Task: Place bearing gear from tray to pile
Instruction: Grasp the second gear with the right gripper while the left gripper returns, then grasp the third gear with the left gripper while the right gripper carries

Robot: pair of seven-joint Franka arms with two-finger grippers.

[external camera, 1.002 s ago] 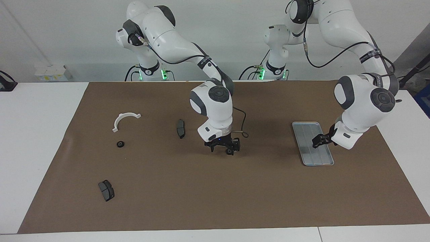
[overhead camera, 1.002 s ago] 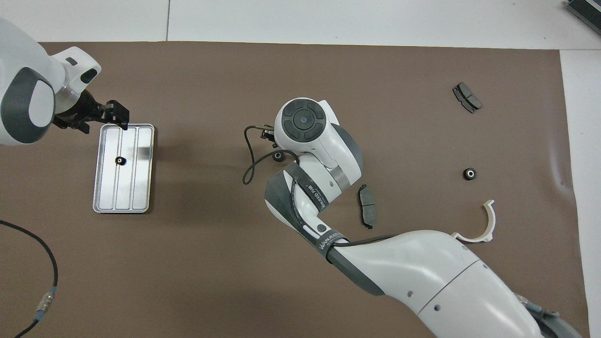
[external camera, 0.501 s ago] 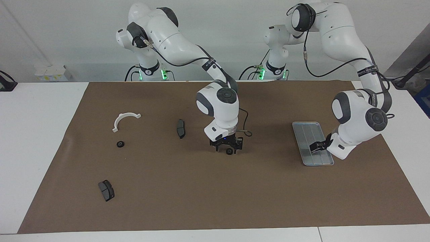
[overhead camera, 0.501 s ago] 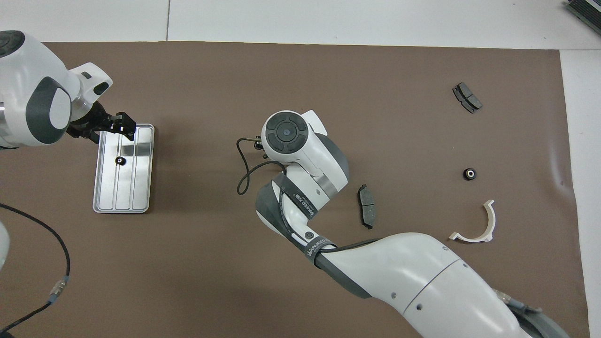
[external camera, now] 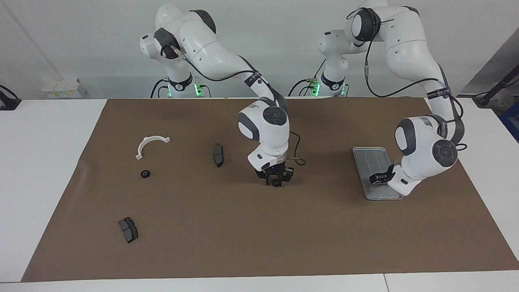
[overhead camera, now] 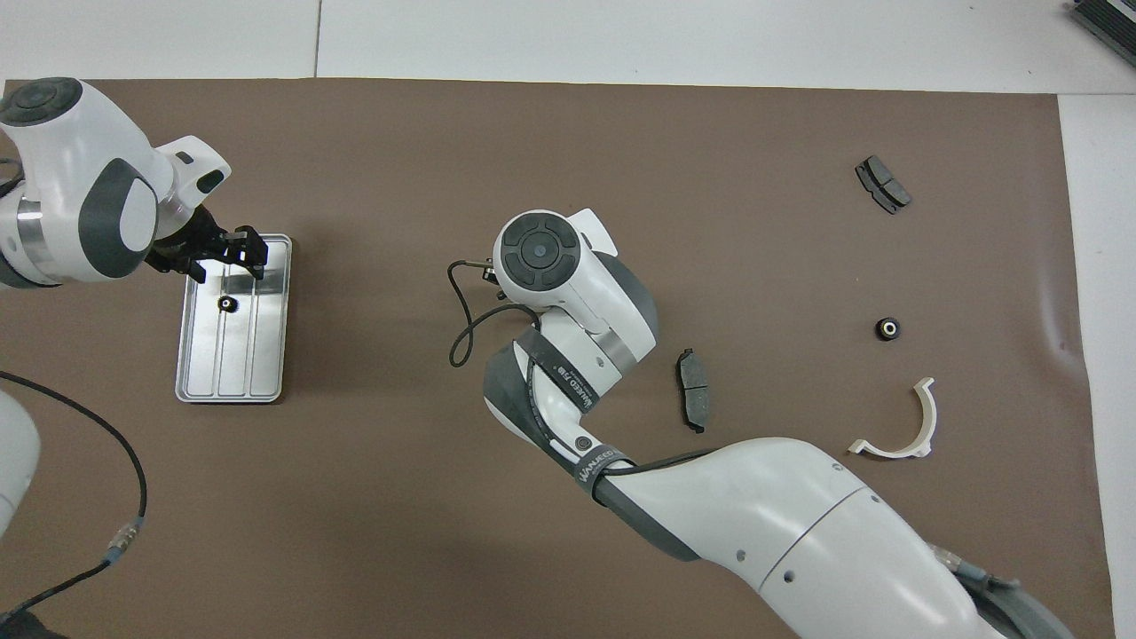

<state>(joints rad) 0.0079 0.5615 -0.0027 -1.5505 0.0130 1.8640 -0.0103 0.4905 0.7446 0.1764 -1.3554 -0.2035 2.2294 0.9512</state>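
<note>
The silver tray (external camera: 369, 160) (overhead camera: 257, 364) lies toward the left arm's end of the mat. A small black bearing gear (overhead camera: 227, 304) rests in it. My left gripper (overhead camera: 229, 259) (external camera: 376, 178) hangs open low over the tray, just off the gear. My right gripper (external camera: 275, 181) is down at the middle of the mat, with a second black gear (external camera: 276, 183) at its tip; from overhead its own wrist hides it. The pile is a white half-ring bracket (external camera: 151, 144), two dark pads (external camera: 218, 155) (external camera: 128, 229) and a third gear (external camera: 145, 174).
A brown mat (external camera: 211, 243) covers the table, with white tabletop around it. A thin black cable (overhead camera: 461, 328) loops from the right wrist over the mat. Another cable (overhead camera: 106, 470) trails from the left arm near the robots' edge.
The left gripper has swung in and come down over the tray near the gear, narrowing a little. The right gripper has settled lower onto the mid-mat gear and drawn in.
</note>
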